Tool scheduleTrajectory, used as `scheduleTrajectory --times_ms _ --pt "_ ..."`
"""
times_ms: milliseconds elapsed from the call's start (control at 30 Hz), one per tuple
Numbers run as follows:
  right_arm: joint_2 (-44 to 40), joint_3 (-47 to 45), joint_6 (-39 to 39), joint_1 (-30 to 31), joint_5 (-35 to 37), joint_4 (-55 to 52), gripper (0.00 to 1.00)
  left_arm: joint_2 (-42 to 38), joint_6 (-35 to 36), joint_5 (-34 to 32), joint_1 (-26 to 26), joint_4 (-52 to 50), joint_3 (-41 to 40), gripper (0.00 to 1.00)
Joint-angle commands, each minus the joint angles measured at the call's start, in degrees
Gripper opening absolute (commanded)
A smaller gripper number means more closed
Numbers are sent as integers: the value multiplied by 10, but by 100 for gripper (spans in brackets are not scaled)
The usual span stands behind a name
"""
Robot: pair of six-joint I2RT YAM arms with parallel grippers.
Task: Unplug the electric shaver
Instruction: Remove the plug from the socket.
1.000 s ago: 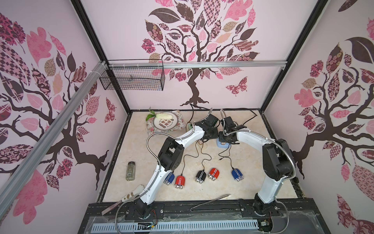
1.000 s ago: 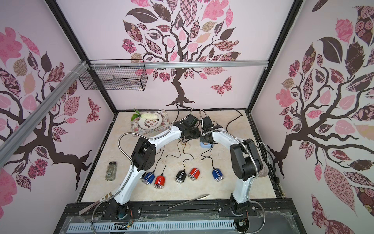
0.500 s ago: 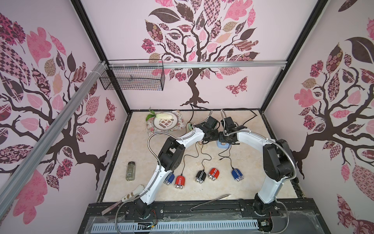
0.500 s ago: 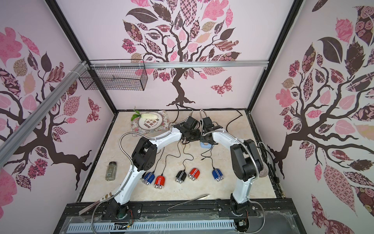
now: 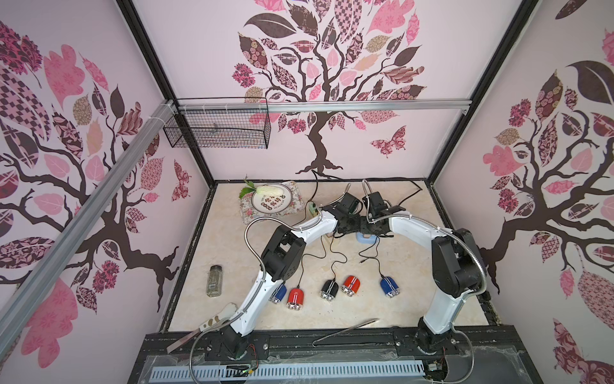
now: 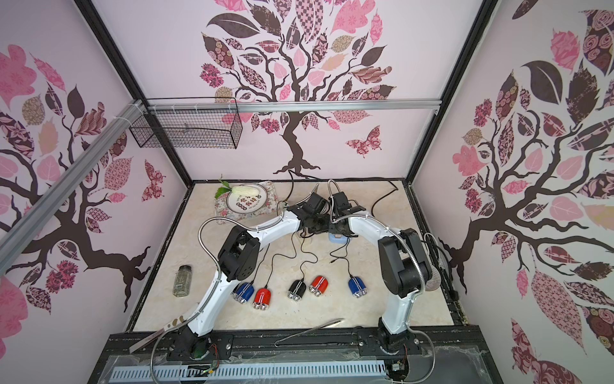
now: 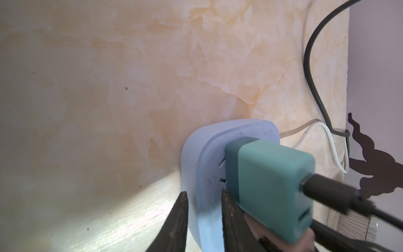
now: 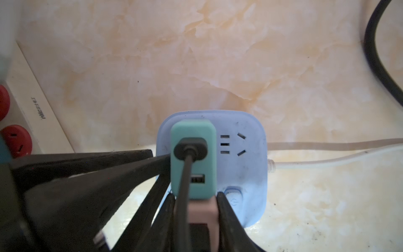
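Marbled tabletop (image 8: 196, 65): right end effector (image 8: 196, 195) clamps pink adapter (image 8: 202, 212) on blue power socket (image 8: 244, 174); left end effector (image 7: 204, 192) straddles its rim, grip unclear.

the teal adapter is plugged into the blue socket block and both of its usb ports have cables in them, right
Not quite: the teal adapter is plugged into the blue socket block, but only one of its USB ports holds a black cable. The other port is empty, as the right wrist view shows.
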Motion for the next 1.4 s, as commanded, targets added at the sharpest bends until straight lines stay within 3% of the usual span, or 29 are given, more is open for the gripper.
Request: scheduleTrajectory --times_ms 0,633,1367 --pt "-11 -13 4 5 -7 -42 19 10 -3 0 -10 17 -18 27" --pt "-21 -16 9 3 -9 -36 19 6 -30 9 -4 42 -88 20" --pt "-24 35 8 1 1 -60 18 19 -24 6 -7 19 -86 20"
